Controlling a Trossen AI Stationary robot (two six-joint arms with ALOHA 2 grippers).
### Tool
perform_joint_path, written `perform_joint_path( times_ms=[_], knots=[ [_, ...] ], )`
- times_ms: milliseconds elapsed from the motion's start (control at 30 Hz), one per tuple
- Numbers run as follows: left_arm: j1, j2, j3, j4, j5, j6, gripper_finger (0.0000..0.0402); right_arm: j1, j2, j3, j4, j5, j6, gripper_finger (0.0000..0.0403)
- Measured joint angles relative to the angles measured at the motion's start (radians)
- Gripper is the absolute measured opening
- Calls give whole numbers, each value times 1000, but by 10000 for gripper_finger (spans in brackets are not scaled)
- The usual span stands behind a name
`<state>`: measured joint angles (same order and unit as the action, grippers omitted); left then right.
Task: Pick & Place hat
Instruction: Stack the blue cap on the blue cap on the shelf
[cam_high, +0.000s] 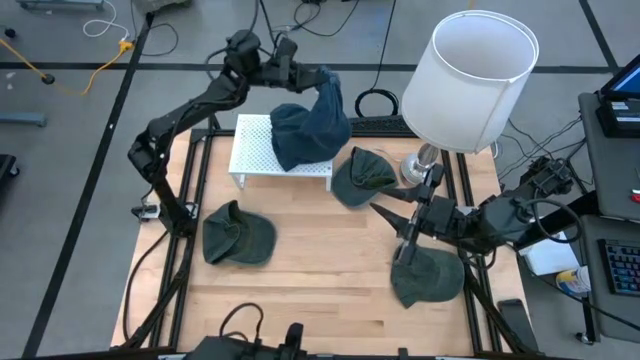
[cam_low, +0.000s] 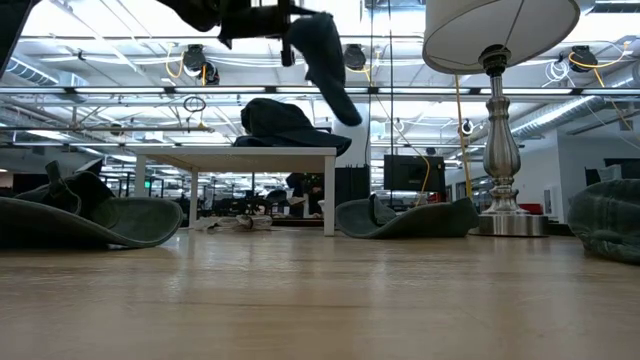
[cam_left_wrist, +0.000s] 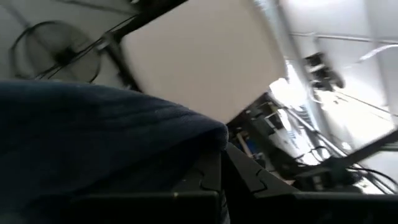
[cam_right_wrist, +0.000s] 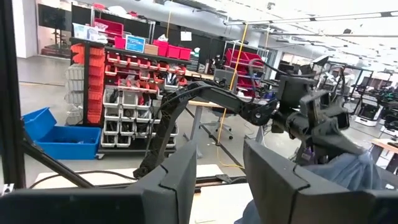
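High view: three green hats (cam_high: 238, 238), two blue hats (cam_high: 327, 104).

A robotics lab or workshop in an open industrial hall: shelving with red parts bins (cam_right_wrist: 121, 59) and a blue tote (cam_right_wrist: 50, 134) stands on the far side, cables (cam_high: 60, 60) trail over the grey floor, and exposed ceiling trusses (cam_low: 560, 95) run overhead.

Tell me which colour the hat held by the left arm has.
Dark blue hat; the high view shows it best.
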<state>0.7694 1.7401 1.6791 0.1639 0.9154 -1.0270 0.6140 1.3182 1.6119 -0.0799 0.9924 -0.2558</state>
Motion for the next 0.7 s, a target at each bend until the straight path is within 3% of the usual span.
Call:
perform_joint_path(
  times_ms=[200,467,700],
  knots=[
    [10,-14,0,-231,-26,151,0,0,0,0,0,0,0,125],
    [51,-35,0,-367,-39,227,0,0,0,0,0,0,0,125],
    [108,-98,0,-621,-98,375,0,0,0,0,0,0,0,125]
  ],
)
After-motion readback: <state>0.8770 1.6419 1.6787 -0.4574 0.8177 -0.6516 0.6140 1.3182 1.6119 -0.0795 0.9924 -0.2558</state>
